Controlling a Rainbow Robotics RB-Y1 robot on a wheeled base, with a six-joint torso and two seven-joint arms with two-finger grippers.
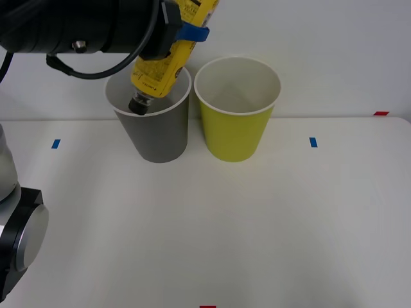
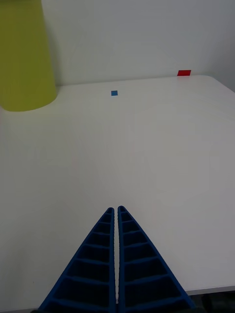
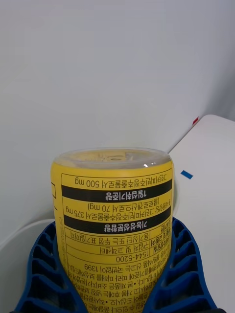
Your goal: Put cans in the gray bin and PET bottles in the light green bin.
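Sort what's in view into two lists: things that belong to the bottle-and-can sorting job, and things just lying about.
Belonging to the job:
- yellow bottle, held cap-down by the left gripper over the gray bin
- light green bin, beside the gray one

Just lying about:
- blue tape marks on the table
- red tape marks at the table's edges
- right gripper, shut, idle over the table

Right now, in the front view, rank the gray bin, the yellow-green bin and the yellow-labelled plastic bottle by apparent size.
1-2. Round tapered yellow-green bin and round tapered dark gray bin: alike, no ranking.
3. Small yellow-labelled plastic bottle, though it is cropped and nearer the camera.
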